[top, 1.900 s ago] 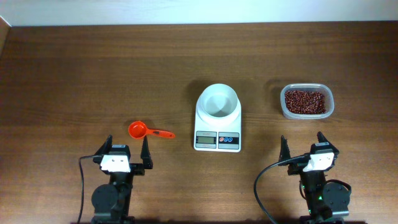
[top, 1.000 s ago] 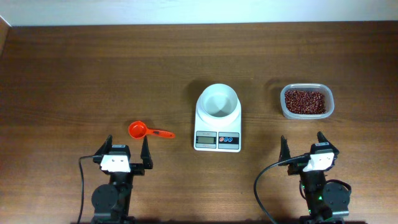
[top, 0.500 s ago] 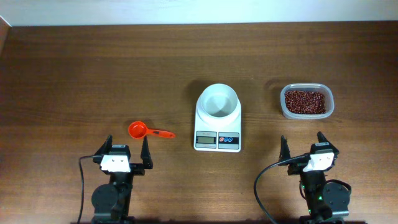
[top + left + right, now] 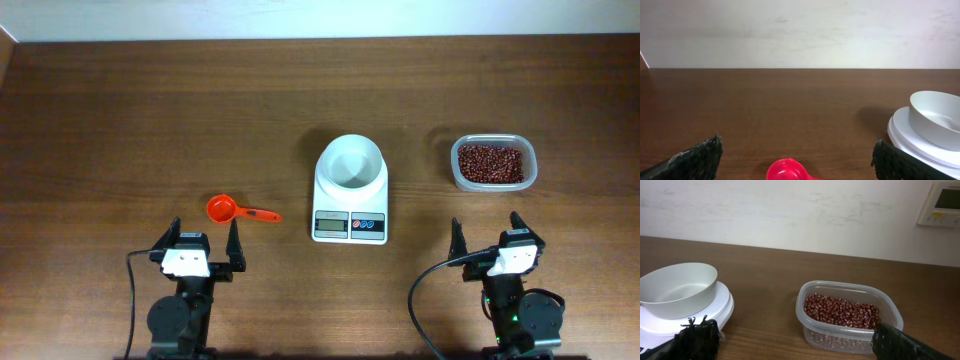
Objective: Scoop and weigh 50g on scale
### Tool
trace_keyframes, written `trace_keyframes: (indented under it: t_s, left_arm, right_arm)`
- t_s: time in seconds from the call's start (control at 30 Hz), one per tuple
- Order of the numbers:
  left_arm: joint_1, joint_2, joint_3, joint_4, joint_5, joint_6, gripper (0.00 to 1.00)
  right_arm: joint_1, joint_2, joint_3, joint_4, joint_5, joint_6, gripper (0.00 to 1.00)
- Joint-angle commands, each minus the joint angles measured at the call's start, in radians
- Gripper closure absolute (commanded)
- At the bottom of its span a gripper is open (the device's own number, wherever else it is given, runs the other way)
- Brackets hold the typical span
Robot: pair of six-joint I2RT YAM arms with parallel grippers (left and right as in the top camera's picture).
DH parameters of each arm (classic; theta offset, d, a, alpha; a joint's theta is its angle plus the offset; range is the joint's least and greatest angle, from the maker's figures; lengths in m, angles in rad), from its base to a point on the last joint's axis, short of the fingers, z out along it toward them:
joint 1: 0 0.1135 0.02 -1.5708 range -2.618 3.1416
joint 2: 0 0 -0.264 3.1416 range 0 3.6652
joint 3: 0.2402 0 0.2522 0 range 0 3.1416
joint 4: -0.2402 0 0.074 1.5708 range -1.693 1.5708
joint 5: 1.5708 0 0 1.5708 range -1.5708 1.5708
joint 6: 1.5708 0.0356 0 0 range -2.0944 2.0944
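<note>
I see a dark wood-grain desk (image 4: 150, 110) against a pale, scuffed wall (image 4: 800, 30). The scale (image 4: 350, 200) sits mid-desk, and the beans (image 4: 490, 163) lie in a clear tub (image 4: 452, 166) toward the right edge. My left hand (image 4: 205, 232) and right hand (image 4: 485, 228) gape wide at the near edge, holding nothing.

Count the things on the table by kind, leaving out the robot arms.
digital kitchen scale: 1
white bowl: 1
orange-red measuring scoop: 1
clear plastic tub: 1
pile of red-brown beans: 1
Total: 5
</note>
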State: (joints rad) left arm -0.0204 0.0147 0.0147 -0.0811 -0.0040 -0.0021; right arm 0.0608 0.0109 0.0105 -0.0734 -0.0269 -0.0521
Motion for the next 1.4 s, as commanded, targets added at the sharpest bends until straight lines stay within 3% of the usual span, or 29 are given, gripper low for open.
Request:
trace_keyframes:
  t_s: [0.0,0.57,0.67,0.93,1.17,1.27,1.37]
  left_arm:
    - [-0.003,-0.008,-0.005,-0.002,0.015,-0.013,0.01]
    - [-0.003,-0.008,-0.005,0.01,0.006,-0.013,0.01]
    - [-0.003,-0.009,-0.004,0.045,0.063,-0.014,0.01]
    - [-0.003,0.019,0.141,0.033,0.076,-0.051,0.01]
    - [-0.003,0.316,0.412,-0.099,0.075,-0.051,0.01]
    - [-0.003,0.512,0.606,-0.254,0.076,-0.05,0.01]
    - [-0.003,0.61,0.694,-0.294,0.135,-0.05,0.01]
  right_arm:
    - [0.01,-0.005,-0.005,-0.005,-0.01,0.007,0.01]
    - [0.01,-0.005,-0.005,-0.005,-0.01,0.007,0.01]
    - [0.01,-0.005,-0.005,-0.005,-0.01,0.007,0.01]
    - [0.01,-0.005,-0.005,-0.005,-0.01,0.007,0.01]
    - [0.01,-0.005,-0.005,-0.005,-0.01,0.007,0.01]
    - [0.01,-0.005,-0.005,-0.005,-0.01,0.007,0.01]
    - [0.01,-0.005,-0.005,-0.005,-0.01,0.007,0.01]
